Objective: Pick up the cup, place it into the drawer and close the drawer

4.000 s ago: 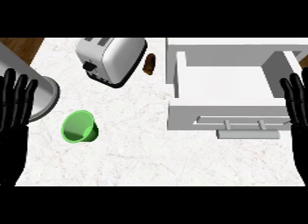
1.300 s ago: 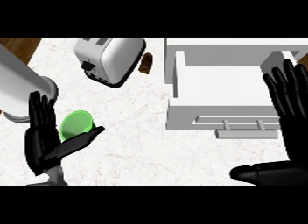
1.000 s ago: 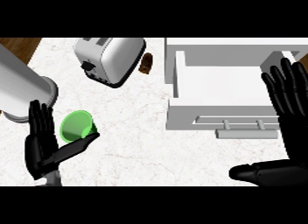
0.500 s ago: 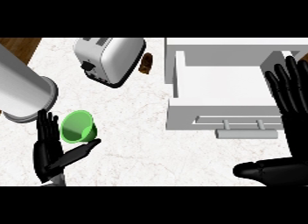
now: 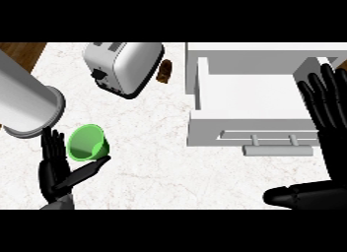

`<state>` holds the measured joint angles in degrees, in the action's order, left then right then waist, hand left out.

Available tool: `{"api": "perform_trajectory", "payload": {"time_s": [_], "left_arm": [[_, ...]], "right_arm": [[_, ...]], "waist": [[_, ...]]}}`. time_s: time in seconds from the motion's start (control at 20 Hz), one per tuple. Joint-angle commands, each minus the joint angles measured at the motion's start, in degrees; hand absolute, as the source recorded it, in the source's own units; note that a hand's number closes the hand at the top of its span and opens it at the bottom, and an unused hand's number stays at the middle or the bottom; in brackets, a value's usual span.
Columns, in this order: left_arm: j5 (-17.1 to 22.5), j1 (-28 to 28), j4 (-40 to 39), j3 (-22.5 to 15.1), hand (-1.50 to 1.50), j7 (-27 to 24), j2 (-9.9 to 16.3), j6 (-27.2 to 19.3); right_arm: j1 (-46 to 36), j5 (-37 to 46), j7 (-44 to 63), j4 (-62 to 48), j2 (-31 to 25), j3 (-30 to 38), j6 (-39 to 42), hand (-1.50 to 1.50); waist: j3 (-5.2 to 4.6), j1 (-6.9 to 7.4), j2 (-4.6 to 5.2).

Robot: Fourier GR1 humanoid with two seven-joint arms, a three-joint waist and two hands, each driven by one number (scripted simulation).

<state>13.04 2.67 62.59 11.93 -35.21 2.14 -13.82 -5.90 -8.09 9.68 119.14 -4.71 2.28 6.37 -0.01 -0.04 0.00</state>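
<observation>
Left hand (image 5: 60, 170) open beside cup (image 5: 87, 143), not grasping.
Green cup on bench (image 5: 155, 157), tipped, mouth facing upper left, well left of open drawer (image 5: 249, 93). Right hand (image 5: 336, 113) open, fingers straight, at drawer's right.

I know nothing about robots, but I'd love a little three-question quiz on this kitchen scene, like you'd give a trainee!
1. True or false: the green cup already lies inside the white drawer.
2. Which hand is next to the cup? A) left hand B) right hand C) neither
3. Fill in: the silver appliance at the top of the counter, left of the drawer, is a ______.

Key:
1. False. The cup is on the counter and the drawer stands open with nothing visible in it.
2. A. Its fingers are straight beside the cup, not yet curled round it.
3. Toaster.
</observation>
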Motion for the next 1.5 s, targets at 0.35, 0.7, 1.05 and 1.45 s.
{"api": "perform_trajectory", "payload": {"time_s": [0.35,0.7,1.05,1.45], "left_arm": [[0.89,4.26,-9.72,0.38,-1.5,-3.95,0.82,1.09],[3.57,7.56,-17.18,2.57,-1.5,-9.35,3.3,6.75],[5.92,14.4,-26.46,4.74,-1.5,-11.7,3.97,8.97],[8.09,14.76,-28.56,4.3,-1.5,-12.91,4.37,16.52]], "right_arm": [[1.92,-3.49,-2.84,-2.18,-2.61,4.46,4.42,-1.5],[-1.59,1.52,2.22,0.61,1.2,-1.35,-1.47,-1.5],[0.11,-2.98,1.94,0.83,-1.24,2.7,1.82,-1.5],[1.24,3.17,-0.59,1.87,2.49,-3.04,-0.86,-1.5]], "waist": [[0.01,-0.04,-0.01],[0.0,-0.01,0.0],[-0.01,-0.2,0.03],[0.0,0.0,-0.01]]}}
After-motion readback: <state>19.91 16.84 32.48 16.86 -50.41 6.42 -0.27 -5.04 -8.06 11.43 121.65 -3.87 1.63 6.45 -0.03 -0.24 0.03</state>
